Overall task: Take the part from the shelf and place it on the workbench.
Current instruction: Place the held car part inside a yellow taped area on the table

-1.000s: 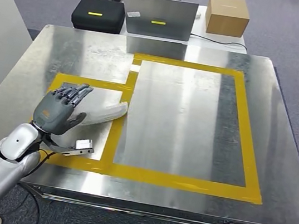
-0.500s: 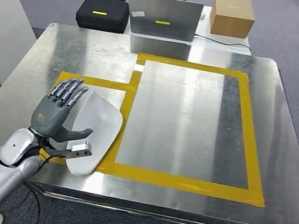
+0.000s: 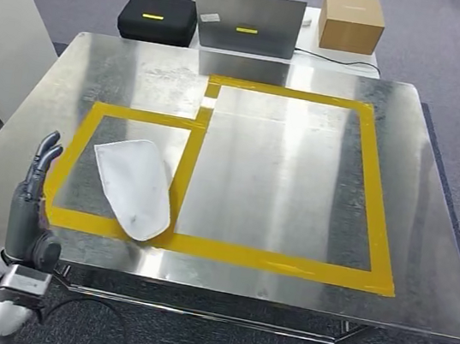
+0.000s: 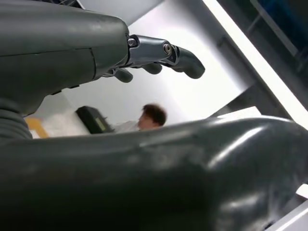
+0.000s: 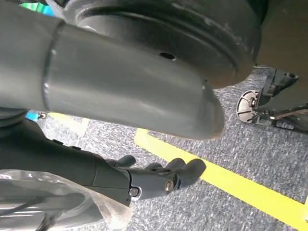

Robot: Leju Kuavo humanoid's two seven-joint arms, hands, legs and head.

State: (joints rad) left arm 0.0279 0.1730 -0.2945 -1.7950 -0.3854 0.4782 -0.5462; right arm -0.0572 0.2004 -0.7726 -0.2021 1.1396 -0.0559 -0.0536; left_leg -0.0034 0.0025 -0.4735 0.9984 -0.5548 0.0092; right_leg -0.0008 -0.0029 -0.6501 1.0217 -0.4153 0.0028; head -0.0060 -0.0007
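My left hand (image 3: 30, 210) stood upright off the near left edge of the brushed-steel workbench (image 3: 438, 246), dark fingers spread, holding nothing. The part (image 3: 133, 185), a flat white rounded-wedge sheet, lay inside the small yellow-taped square. My right hand (image 5: 152, 180) hung over grey carpet, fingers loosely extended and empty.

A white, thin, rounded-triangular part (image 3: 132, 186) is seen lying flat on the steel surface (image 3: 278, 179), inside the smaller yellow-taped rectangle (image 3: 83, 128), its rounded tip overlapping the near tape line.
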